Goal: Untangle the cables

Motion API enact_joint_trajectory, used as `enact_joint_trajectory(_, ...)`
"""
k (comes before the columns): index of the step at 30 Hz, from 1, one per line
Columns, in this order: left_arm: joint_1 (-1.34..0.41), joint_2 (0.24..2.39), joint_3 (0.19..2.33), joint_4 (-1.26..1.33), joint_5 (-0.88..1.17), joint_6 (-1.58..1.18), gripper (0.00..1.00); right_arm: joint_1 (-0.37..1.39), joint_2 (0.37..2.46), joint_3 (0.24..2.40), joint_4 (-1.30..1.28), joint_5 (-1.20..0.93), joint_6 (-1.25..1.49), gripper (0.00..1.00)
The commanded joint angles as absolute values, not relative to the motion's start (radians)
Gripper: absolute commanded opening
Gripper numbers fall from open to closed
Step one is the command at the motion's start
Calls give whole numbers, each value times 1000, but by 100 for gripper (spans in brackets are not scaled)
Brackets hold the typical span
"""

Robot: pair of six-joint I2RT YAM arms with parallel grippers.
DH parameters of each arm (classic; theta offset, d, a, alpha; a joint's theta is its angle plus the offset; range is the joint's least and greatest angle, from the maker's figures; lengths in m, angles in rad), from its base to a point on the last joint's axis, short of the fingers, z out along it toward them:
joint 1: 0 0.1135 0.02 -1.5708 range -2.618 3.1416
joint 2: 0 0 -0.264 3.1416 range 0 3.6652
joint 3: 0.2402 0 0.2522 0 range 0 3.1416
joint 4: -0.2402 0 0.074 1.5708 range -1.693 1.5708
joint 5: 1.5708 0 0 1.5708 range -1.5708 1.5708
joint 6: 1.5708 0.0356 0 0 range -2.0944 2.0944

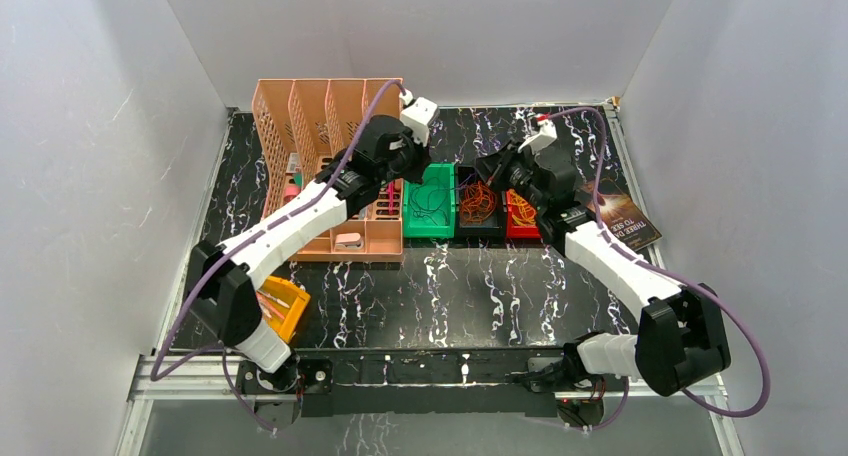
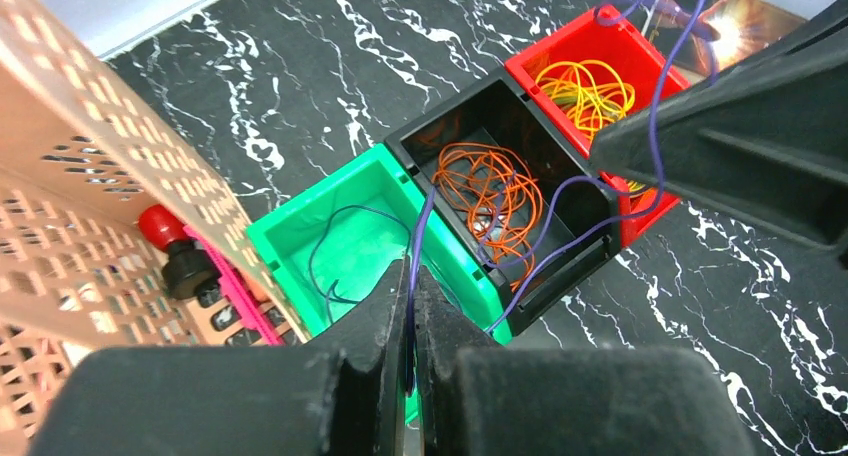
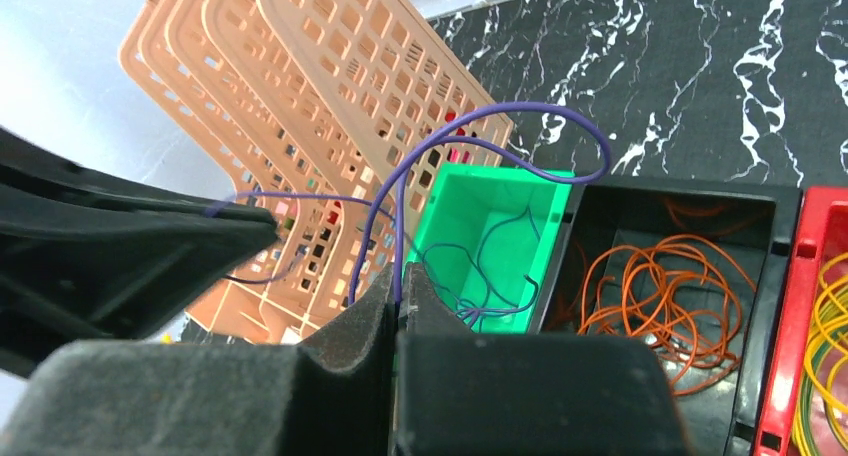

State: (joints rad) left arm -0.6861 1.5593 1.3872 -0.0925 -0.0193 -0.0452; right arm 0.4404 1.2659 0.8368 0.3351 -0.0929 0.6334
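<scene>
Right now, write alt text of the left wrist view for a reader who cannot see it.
The left hand, shut on a thin purple cable, hangs over a green bin, beside a black bin of orange cables and a red bin of yellow cables on a marbled table. A peach rack stands at left, the right hand at right.

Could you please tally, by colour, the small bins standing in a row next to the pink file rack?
Green bin: 1
Black bin: 1
Red bin: 1
Total: 3
</scene>
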Motion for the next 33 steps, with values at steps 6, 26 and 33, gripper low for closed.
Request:
enact_joint_trajectory(6, -648, 1685, 1385, 37, 69, -74, 0, 398, 1307, 920, 489, -237, 651, 0)
enact_joint_trajectory(26, -603, 1860, 1409, 110, 93, -105, 0, 395, 1548, 1016, 679, -321, 553, 0)
enact_joint_trajectory(33, -604, 1851, 1363, 104, 82, -90, 10, 387, 1559, 1013, 676, -314, 535, 0)
